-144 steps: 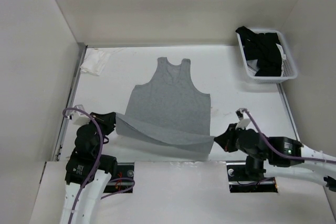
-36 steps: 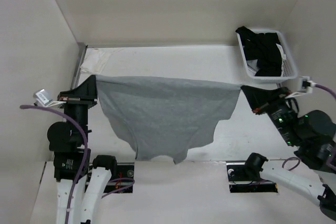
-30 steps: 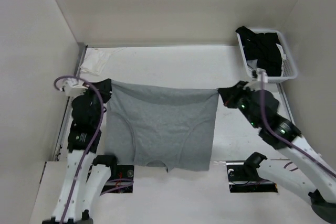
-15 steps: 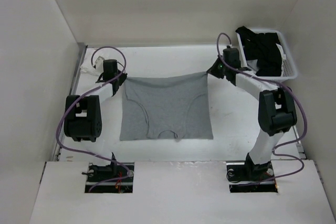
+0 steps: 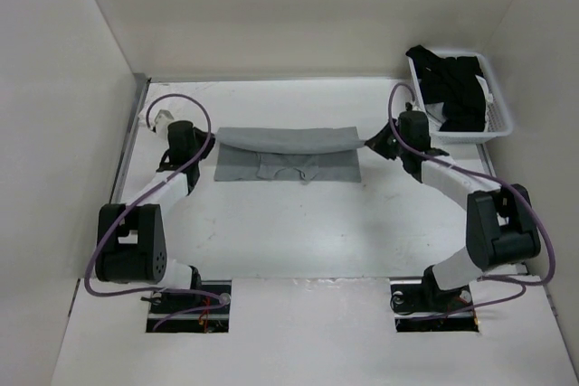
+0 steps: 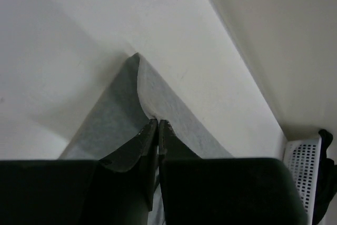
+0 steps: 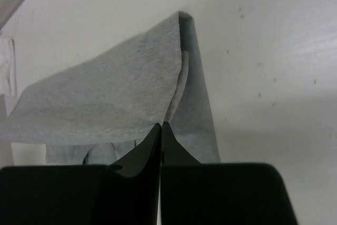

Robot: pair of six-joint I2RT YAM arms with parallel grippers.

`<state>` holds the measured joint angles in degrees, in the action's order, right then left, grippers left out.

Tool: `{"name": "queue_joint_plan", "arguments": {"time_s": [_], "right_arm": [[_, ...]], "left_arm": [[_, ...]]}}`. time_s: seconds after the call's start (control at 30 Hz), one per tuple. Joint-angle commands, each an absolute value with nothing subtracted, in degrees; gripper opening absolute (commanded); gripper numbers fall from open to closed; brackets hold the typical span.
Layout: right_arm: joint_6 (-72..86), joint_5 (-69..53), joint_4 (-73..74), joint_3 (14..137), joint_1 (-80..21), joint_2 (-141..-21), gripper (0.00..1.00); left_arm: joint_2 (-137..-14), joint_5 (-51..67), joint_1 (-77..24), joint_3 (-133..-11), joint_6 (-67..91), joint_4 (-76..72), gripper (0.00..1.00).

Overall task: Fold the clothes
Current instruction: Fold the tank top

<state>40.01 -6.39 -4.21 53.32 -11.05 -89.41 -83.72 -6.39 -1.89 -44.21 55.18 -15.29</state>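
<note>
While tank top point(image 5: 285, 140) spans between, L jaws & R jaws each pinch corner tight.

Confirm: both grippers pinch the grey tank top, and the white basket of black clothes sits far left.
No: the top external view shows the white basket far right. Left gripper and right gripper do pinch the grey tank top.

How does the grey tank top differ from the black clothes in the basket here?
The grey tank top is light grey; the black clothes are black. The tank top lies on the table; the black clothes sit in the white basket, far right. The tank top is doubled into a band, pinched at each end by the left gripper and right gripper; the black clothes lie heaped, untouched. Both are soft fabric.
</note>
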Motion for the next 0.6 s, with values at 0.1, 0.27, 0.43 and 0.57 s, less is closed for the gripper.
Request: {"name": "queue_joint_plan", "arguments": {"time_s": [0.1,0.27,0.43,0.57], "right_arm": [[40.7,-3.3,-11.1,42.3,-14.1,-79.3,0.01],[41.2,-2.5,-12.4,34.8,-14.9,-75.6,0.01],[42.3,-0.1,-12.0,29.9,-17.5,-70.4,0.01],[43.1,0.8,-9.6,27.4,-20.3,-65.9,0.01]], "left_arm": [[-74.8,-5.2,-1.2,-33.9,55.6,-21.2,0.00],[-71.1,-3.9,0.7,-25.8,54.7,-23.5,0.01],[-68.0,0.3,3.1,-21.2,56.5,-25.8,0.01],[-63.8,3.8,4.1,-19.7,57.7,-25.3,0.01]]}}
